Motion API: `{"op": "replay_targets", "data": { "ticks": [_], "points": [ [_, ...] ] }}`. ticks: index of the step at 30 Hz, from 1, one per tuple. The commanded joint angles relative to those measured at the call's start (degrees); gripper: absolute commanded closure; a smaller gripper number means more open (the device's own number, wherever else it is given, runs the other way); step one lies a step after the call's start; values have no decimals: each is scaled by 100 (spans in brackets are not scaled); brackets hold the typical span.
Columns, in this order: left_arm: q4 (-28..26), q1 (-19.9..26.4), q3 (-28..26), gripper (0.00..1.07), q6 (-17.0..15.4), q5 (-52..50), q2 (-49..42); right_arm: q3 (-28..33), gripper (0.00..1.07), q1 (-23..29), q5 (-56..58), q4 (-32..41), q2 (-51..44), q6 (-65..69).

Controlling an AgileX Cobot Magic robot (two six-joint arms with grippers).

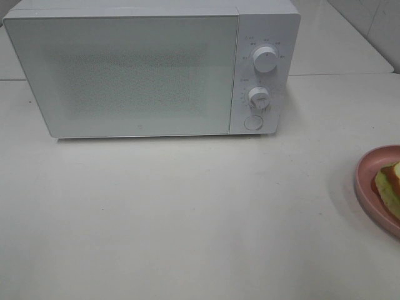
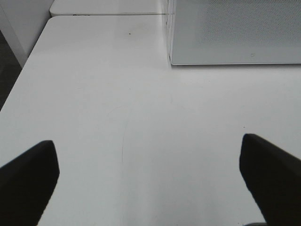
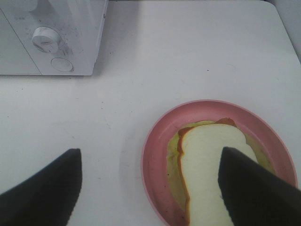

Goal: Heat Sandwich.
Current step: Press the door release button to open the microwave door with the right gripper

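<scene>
The sandwich (image 3: 202,165), pale bread over green lettuce and red filling, lies on a round pink plate (image 3: 155,155). In the high view only a slice of the sandwich (image 1: 390,184) and the plate (image 1: 369,172) shows at the right edge. My right gripper (image 3: 148,188) hangs open above the plate's near side, with one finger (image 3: 254,188) over the bread, touching nothing. Over bare table in front of the microwave (image 1: 137,69) my left gripper (image 2: 148,181) stands wide open and empty. Neither arm shows in the high view.
The white microwave (image 2: 235,33) stands at the back of the white table (image 1: 187,212) with its door shut. Two knobs (image 1: 265,59) and a round button (image 1: 253,122) sit on its right panel. The table's left edge (image 2: 23,70) shows in the left wrist view.
</scene>
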Motion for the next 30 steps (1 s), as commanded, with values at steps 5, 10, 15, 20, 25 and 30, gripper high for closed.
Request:
{"op": "replay_targets", "data": {
  "ticks": [5, 10, 15, 20, 25, 30],
  "points": [
    [-6, 6, 17, 7, 23, -34, -155, -40, 31, -29, -819, 11, 630, -6],
    [-6, 6, 17, 7, 23, -34, -155, -40, 31, -29, -1375, 17, 1043, -6],
    [-6, 6, 17, 7, 23, -34, -155, -40, 31, -29, -1977, 17, 1444, -6],
    [-6, 6, 17, 7, 23, -34, -155, -40, 31, -29, -2532, 17, 1811, 17],
    [-6, 6, 17, 7, 23, -34, -155, 338, 31, -29, -3839, 17, 2149, 11],
    [-6, 6, 17, 7, 23, -34, -155, 779, 31, -29, -4916, 86, 2292, 0]
  ]
}}
